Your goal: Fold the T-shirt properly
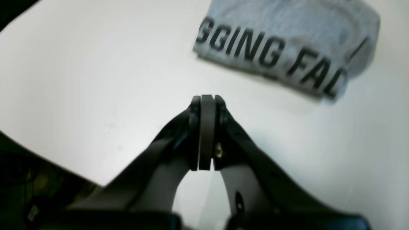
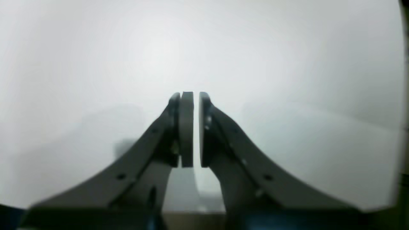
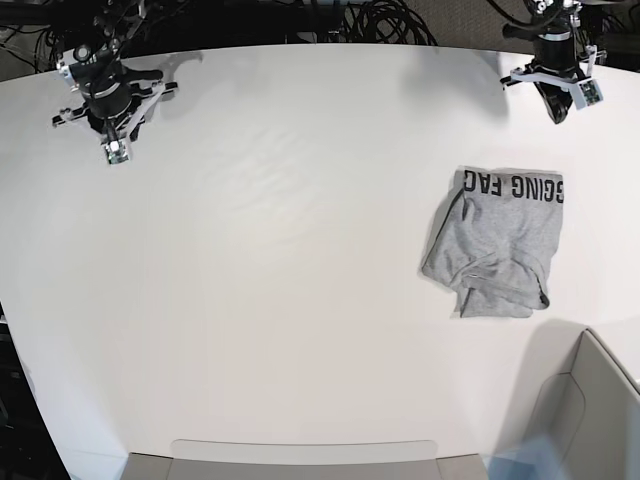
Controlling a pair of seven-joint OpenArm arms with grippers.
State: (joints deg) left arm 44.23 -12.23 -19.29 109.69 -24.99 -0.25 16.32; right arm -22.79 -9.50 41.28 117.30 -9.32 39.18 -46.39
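The light grey T-shirt (image 3: 500,240) lies folded into a rough rectangle on the right part of the white table (image 3: 280,250), with black block lettering along its far edge. In the left wrist view the T-shirt (image 1: 287,35) is at the upper right, apart from my left gripper (image 1: 207,97). That gripper is shut and empty above bare table, and it shows at the table's far right (image 3: 558,112). My right gripper (image 2: 193,94) is shut to a thin slit, empty, over bare table at the far left (image 3: 112,148), far from the shirt.
A grey bin (image 3: 590,420) stands at the near right corner, just past the shirt. A flat grey tray edge (image 3: 300,460) runs along the table's near edge. Black cables (image 3: 380,20) lie behind the far edge.
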